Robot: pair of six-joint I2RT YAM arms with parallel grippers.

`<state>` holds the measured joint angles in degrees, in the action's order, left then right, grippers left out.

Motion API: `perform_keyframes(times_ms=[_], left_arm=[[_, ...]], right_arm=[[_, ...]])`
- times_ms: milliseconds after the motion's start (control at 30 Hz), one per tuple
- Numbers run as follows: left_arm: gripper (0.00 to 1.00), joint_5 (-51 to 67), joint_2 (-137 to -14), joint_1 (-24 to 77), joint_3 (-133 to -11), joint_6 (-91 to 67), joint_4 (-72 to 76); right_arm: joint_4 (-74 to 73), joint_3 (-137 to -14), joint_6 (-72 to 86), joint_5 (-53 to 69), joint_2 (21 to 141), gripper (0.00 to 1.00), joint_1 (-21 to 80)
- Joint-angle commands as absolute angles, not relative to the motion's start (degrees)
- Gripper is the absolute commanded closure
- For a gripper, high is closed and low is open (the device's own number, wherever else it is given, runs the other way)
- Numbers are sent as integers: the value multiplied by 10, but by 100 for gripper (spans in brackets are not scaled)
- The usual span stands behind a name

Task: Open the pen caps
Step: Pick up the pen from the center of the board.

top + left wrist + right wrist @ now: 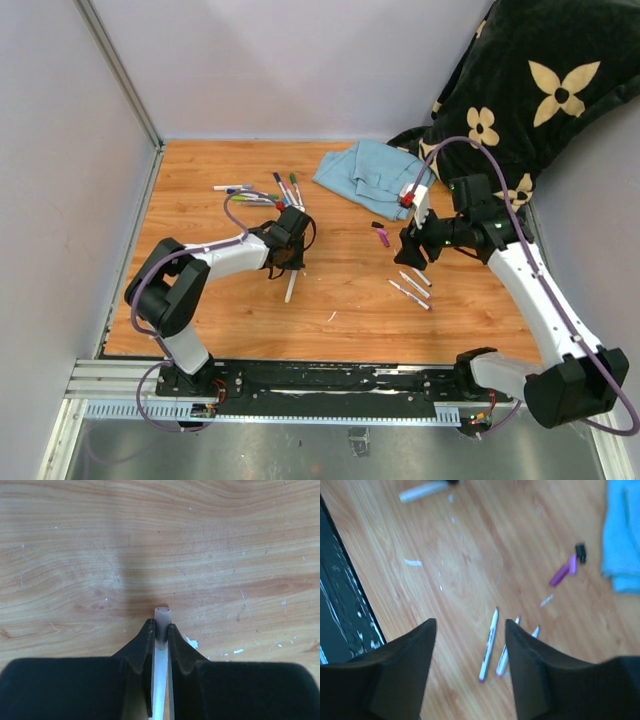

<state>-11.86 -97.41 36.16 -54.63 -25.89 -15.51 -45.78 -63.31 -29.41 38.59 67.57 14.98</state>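
Three bare markers (489,642) lie nearest, under our right gripper (470,623), jaws spread and empty. Our left gripper (160,630) is clenched on a white marker (162,614), long axis running near to far, cap end hidden; the right gripper stands well apart to its right. Farther off, the pen caps (293,180) sit on their barrels, nearer the left arm.

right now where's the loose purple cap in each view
Top external: the purple cap lies right of centre on the wood, just below a black cap and the blue cloth.
Left wrist: not in it.
Right wrist: upper right, angled up toward the black cap, left of the cloth.
Shared landmark: the blue cloth, seen in the top and right wrist views only.
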Motion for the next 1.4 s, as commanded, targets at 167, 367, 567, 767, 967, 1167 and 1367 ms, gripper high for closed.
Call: perform_keyframes(times_ms=[167, 367, 567, 767, 967, 1167, 1367], left_arm=[[100, -26, -834, 361, -480, -272, -31], [100, 39, -749, 362, -380, -334, 139], [100, 47, -697, 377, -312, -385, 242], [100, 20, -679, 419, -271, -428, 335], [100, -13, -688, 458, -258, -447, 417], [100, -58, -720, 492, -266, -456, 477], [100, -86, -758, 516, -276, -472, 543]], right_arm=[[-240, -576, -156, 586, 635, 26, 142], [-136, -497, -64, 672, 650, 5, 141], [-43, -453, 32, 661, 652, 2, 142], [21, -415, 66, 656, 666, 2, 143], [34, -409, 71, 652, 680, 1, 162], [66, -399, 89, 649, 676, 1, 182], [145, -368, 154, 609, 671, 0, 197]])
